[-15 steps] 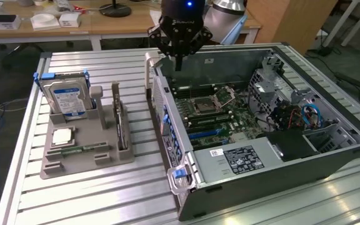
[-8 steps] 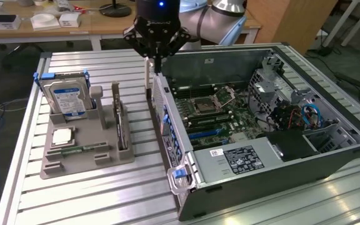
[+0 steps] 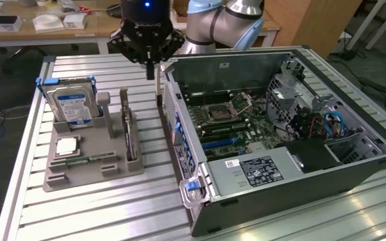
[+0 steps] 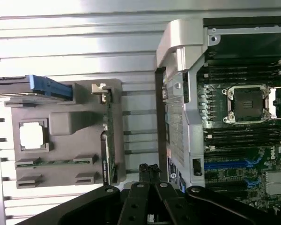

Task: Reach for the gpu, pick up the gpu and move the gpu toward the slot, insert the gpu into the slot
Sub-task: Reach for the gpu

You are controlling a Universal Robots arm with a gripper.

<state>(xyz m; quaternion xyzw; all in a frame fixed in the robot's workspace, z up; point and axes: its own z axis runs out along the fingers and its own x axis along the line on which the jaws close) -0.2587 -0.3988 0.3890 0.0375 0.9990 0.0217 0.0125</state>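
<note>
My black two-fingered pincer (image 3: 151, 70) is clenched shut on nothing and hangs over the ribbed aluminium table (image 3: 92, 211), in the gap between the grey plastic holder tray (image 3: 79, 173) and the open black metal computer case (image 3: 300, 186). In the exterior view the thin, dark, flat gpu card (image 3: 131, 135) stands on its long edge in the tray at about seven o'clock from my fingertips, well apart from them. The silver hard drive with the blue label (image 3: 72, 106) stands at about eight o'clock, and I must not mistake it for the card.

The step in hand, as I judge it, is the reach. From my wrist view the gpu card (image 4: 107, 140) shows edge-on, a narrow line along the tray (image 4: 70, 122) with its silver bracket at one end, and my pincer (image 4: 147, 169) sits off to the case side of it. To do this well I judge I need to part my fingers before I descend, line them square across the card's thin faces, and come straight down onto its upper edge clear of the bracket. I should keep off the case wall (image 4: 178, 117) beside me.

The long narrow blue plastic slot (image 3: 221, 143) lies on the green motherboard at about five o'clock, empty.
</note>
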